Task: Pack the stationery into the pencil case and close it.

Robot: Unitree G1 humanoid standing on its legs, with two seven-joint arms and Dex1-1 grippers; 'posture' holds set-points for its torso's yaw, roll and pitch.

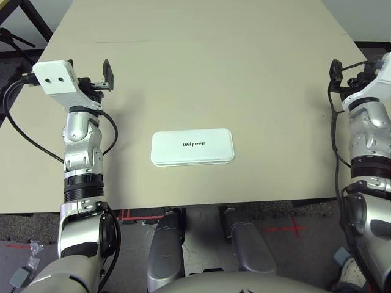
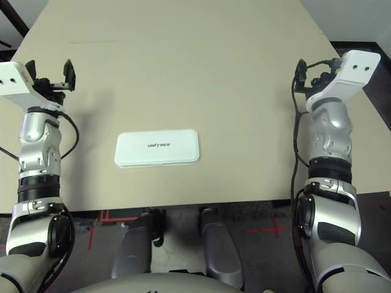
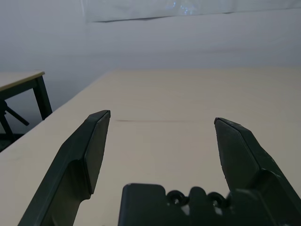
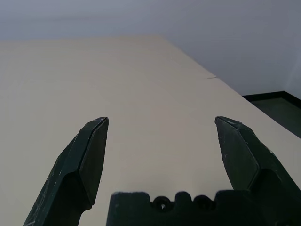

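Pincers point(image 1: 90, 73) point(image 1: 351, 76) wide open and empty — closed white case point(image 1: 192, 147) between them, nearer the table's point(image 1: 244, 91) edge.

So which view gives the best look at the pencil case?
The left eye view: the pencil case lies whole, closed, "UNITREE" legible on its lid. The right eye view also shows it whole and closed. I don't see it in either wrist view.

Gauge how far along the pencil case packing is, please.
Looks done, or nearly: the white pencil case lies flat on the table with its lid closed, UNITREE print up. Whether the stationery is inside can't be seen, but none lies out on the table in view. In hand: nothing; left gripper and right gripper are open and empty. Left: probably nothing, if the case is packed.
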